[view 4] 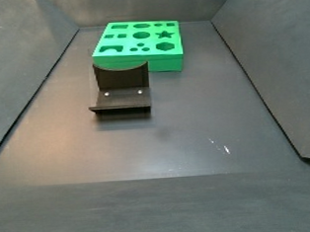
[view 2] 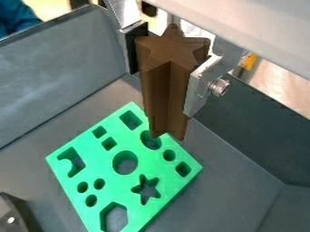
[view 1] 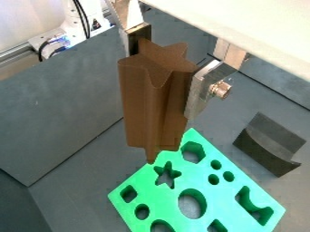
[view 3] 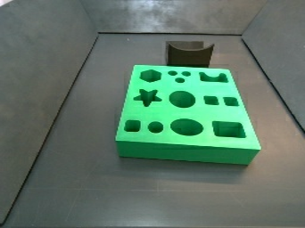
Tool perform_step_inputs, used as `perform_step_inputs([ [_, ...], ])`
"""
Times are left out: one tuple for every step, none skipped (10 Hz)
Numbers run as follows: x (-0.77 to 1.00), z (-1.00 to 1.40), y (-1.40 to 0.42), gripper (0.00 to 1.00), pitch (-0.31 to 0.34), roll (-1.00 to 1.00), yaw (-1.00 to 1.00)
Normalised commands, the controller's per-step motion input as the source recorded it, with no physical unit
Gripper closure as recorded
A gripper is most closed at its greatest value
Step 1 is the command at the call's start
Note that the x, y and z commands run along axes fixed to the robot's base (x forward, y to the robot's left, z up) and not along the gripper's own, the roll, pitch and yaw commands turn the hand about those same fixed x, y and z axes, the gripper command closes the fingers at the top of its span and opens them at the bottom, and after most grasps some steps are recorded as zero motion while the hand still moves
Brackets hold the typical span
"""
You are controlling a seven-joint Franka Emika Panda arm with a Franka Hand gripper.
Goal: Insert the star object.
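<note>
My gripper (view 1: 168, 68) is shut on the star object (view 1: 155, 100), a tall brown peg with ridged sides. The peg hangs upright between the silver fingers (view 1: 202, 86), star face up, as the other wrist view also shows (view 2: 164, 86). Its lower end is above the green block (view 1: 127, 192), close to the star-shaped hole (view 1: 168, 175). The block has several shaped holes and shows in both side views (view 3: 191, 153) (view 4: 167, 58), with the star hole near one edge (view 3: 146, 97) (view 4: 165, 33). Neither side view shows the gripper or the peg.
A dark grey curved block (view 3: 188, 53) stands on the floor beside the green block, and also shows in the other side view (view 4: 121, 93) and in a wrist view (view 1: 269, 143). Dark sloping walls (view 3: 71, 80) enclose the grey floor.
</note>
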Motion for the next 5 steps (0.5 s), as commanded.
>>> perform_step_inputs([
  [0.0, -1.0, -0.33, 1.0, -0.027, 0.04, -0.47],
  [0.02, -1.0, -0.32, 1.0, -0.023, 0.04, -0.48],
  [0.09, -1.0, -0.2, 1.0, -0.007, 0.12, -0.51],
  [0.04, -1.0, -0.08, 1.0, 0.0, 0.18, -0.39],
  [0.09, -1.0, 0.02, 1.0, 0.0, 0.15, -0.41],
])
